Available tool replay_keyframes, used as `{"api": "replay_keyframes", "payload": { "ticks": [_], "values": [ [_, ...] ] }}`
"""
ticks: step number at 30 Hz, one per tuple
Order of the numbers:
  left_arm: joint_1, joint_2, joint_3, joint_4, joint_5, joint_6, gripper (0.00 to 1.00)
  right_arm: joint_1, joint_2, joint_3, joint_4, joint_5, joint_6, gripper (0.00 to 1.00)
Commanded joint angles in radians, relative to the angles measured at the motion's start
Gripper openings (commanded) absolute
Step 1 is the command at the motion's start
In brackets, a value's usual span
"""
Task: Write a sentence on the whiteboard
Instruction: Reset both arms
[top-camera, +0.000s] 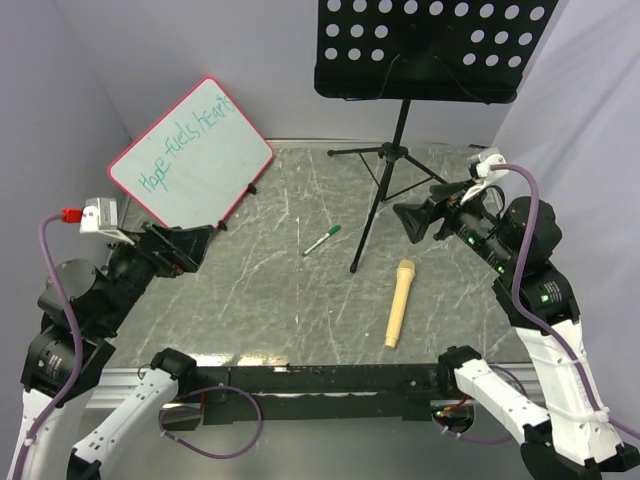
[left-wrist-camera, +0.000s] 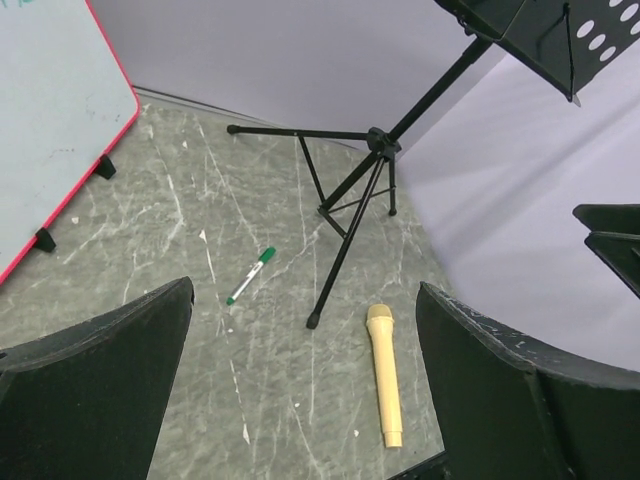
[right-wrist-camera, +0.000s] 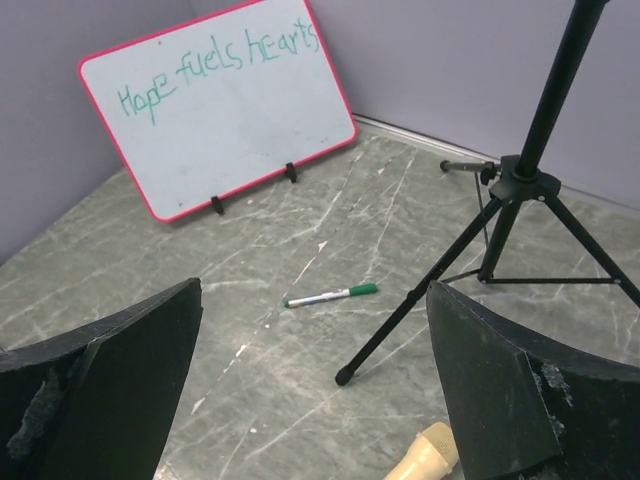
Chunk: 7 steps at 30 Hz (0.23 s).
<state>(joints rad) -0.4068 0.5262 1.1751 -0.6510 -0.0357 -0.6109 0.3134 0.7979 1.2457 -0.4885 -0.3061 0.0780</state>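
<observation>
The whiteboard (top-camera: 190, 150) is propped at the worktop's far-left corner, with the sentence (top-camera: 187, 137) written across its top. The left end effector (top-camera: 203, 243) and right end effector (top-camera: 408, 222) both gape wide, empty. Risk imo: the left arm sits close, so one sloppy swing smears the ink or knocks the board over.

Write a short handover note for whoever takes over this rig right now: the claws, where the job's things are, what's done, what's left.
Left claw: open, empty, near the whiteboard's lower edge.
Right claw: open, empty, beside the music stand.
Whiteboard: propped at far left, with the sentence "Hope fuels hearts" on it.
Marker: lying on the table, apart from both claws.
Done: the writing.
Left: seemingly nothing.
</observation>
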Motion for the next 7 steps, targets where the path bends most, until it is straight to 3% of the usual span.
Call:
{"api": "replay_keyframes", "payload": {
  "ticks": [1,7],
  "values": [
    [0.005,-0.017,0.024,-0.007,-0.024,0.028,0.97,-0.004,0.004,0.034,-0.004,0.03,0.029,1.0],
    [0.005,-0.014,0.038,-0.01,-0.035,0.049,0.96,-0.004,0.007,0.021,0.007,0.053,0.01,1.0]
  ]
}}
